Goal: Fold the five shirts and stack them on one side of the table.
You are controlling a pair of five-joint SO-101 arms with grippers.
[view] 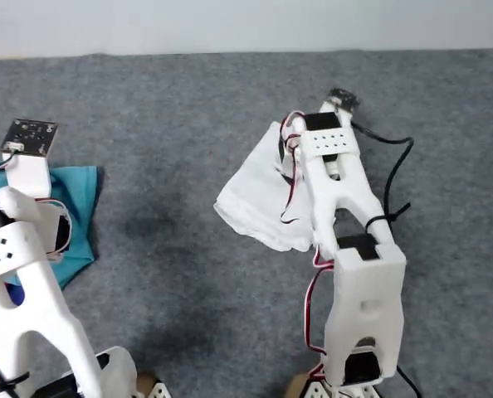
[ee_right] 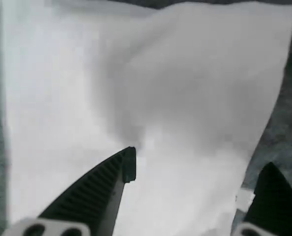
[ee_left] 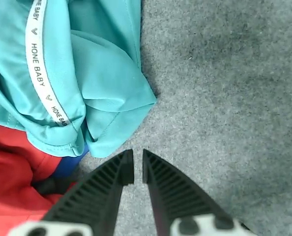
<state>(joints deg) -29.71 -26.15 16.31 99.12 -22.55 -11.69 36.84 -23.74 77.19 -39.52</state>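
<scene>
L pincer (ee_left: pixel 133 167): nearly closed on nothing, hovers over fuzzy grey table (ee_left: pixel 224 98) w/ crumpled, smooth teal shirt (ee_left: pixel 102 83) just ahead of ribbed tips, red fabric (ee_left: pixel 13 172) alongside. R pincer (ee_right: pixel 200 164): gapes wide over soft, rumpled white shirt (ee_right: pixel 160 88), spread under & between tips.

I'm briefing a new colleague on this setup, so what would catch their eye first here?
The white shirt lies crumpled near the middle of the table, with the right gripper open above it. On the table's left side, the teal shirt is bunched partly over a red shirt, and the left gripper is shut over bare grey table beside them.
</scene>
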